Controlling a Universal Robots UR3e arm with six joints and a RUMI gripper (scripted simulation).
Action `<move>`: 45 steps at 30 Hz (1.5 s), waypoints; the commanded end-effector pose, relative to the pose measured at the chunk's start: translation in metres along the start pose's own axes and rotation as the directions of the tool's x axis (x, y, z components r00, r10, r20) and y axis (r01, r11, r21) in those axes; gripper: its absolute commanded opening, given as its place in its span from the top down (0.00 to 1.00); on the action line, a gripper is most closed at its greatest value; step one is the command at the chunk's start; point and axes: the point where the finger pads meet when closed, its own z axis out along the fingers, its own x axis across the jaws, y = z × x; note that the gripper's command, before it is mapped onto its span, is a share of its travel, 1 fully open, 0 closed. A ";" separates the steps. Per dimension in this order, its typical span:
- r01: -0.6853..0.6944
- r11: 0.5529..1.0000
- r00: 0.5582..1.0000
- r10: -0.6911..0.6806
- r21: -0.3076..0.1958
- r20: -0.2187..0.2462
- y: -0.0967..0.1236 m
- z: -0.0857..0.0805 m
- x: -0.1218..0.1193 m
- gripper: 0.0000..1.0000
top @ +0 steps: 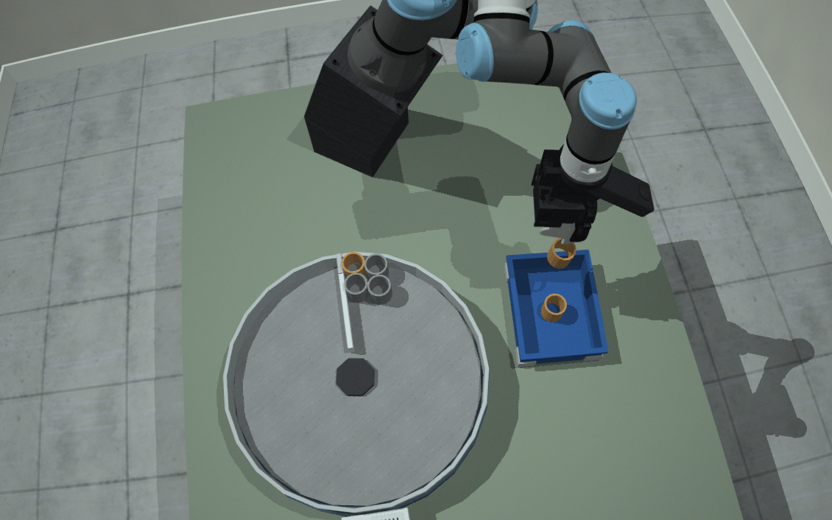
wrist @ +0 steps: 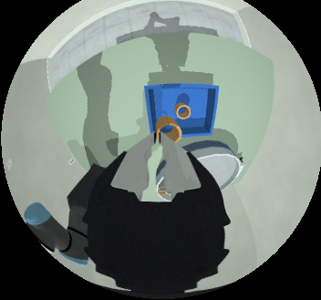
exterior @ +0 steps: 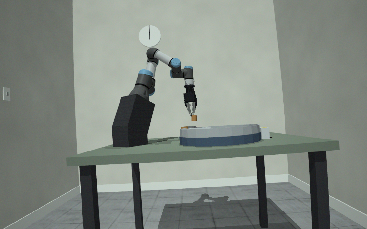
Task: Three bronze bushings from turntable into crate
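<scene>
Pinching a bronze bushing point(top: 560, 261) point(exterior: 194, 118) point(wrist: 164, 124) by its thin wall, with end effector point(top: 563, 241) point(exterior: 191, 114) point(wrist: 157, 132) nearly closed. Probably stiff, smooth; best gripped at the rim.

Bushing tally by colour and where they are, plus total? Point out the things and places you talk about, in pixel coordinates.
Bronze, in the crate point(top: 595, 309) point(wrist: 215, 111): 1
Bronze, held by the tool point(top: 562, 241) point(exterior: 191, 114) point(wrist: 157, 132): 1
Bronze, on the turntable point(top: 485, 381) point(exterior: 219, 133) point(wrist: 241, 163): 1
Grey, on the turntable: 3
Total: 6
</scene>
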 end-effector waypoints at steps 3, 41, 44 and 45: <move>0.001 1.000 1.000 -0.001 0.001 -0.002 0.000 -0.001 0.001 1.00; 0.001 1.000 1.000 -0.001 0.001 -0.002 -0.001 0.054 0.001 1.00; 0.001 1.000 1.000 -0.001 0.001 -0.002 -0.001 0.060 0.001 1.00; 0.001 1.000 1.000 -0.001 0.001 -0.002 -0.001 0.061 0.001 1.00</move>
